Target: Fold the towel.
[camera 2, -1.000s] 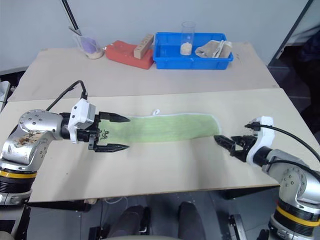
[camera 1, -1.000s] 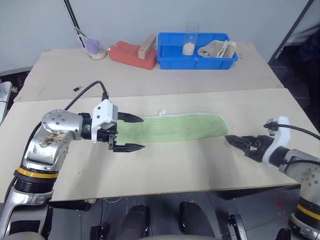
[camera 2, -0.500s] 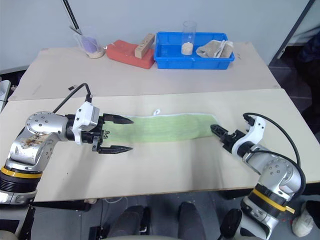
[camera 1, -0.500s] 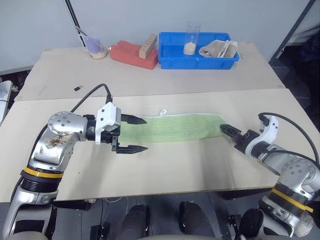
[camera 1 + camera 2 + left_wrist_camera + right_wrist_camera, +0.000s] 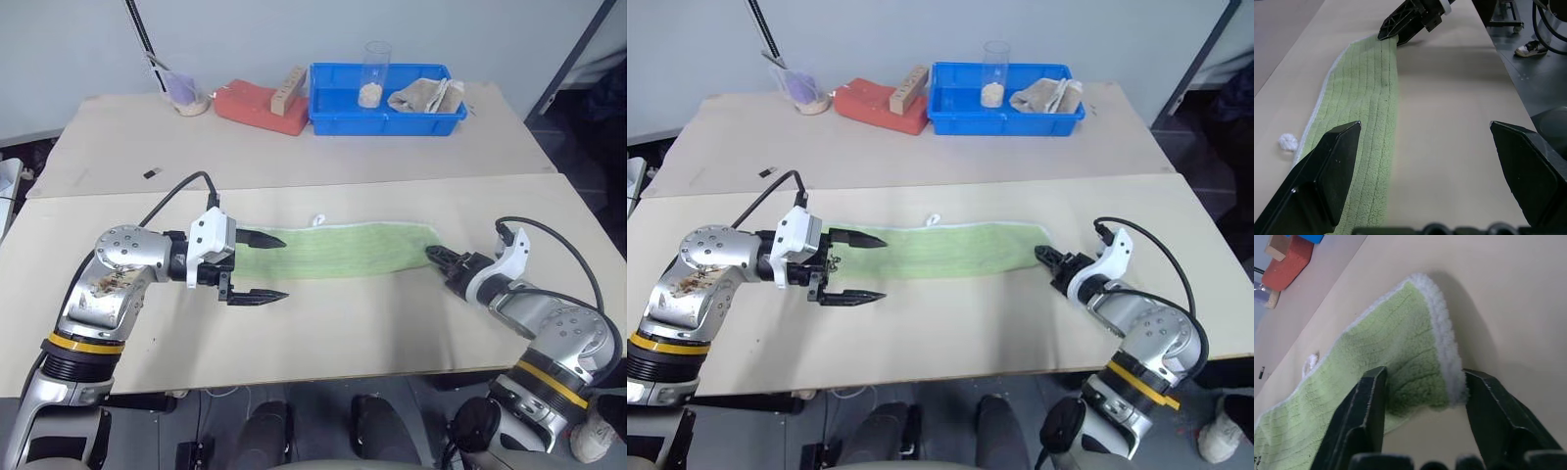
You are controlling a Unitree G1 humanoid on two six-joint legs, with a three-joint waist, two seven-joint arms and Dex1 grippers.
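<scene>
The towel [image 5: 338, 250] lies as a long, narrow light green strip across the near table, with white edging and a small loop [image 5: 318, 220] on its far edge. My left gripper [image 5: 284, 266] is open at the strip's left end, one finger over the cloth and the other over bare table. My right gripper [image 5: 432, 253] is at the strip's right end. In the right wrist view its fingers [image 5: 1374, 396] stand on either side of the towel's near right corner [image 5: 1415, 367] and press against the cloth.
A blue bin [image 5: 323, 119] at the back holds a glass [image 5: 374, 70] and a beige cloth [image 5: 423, 95]. Beside it are a red block with a wooden piece [image 5: 260, 103] and a cup [image 5: 184, 93]. The table's edge runs close in front of both arms.
My right gripper has moved forward and left to the towel's right end, rolled, and narrowed its fingers around the corner. The left gripper has stayed where it was, open.
</scene>
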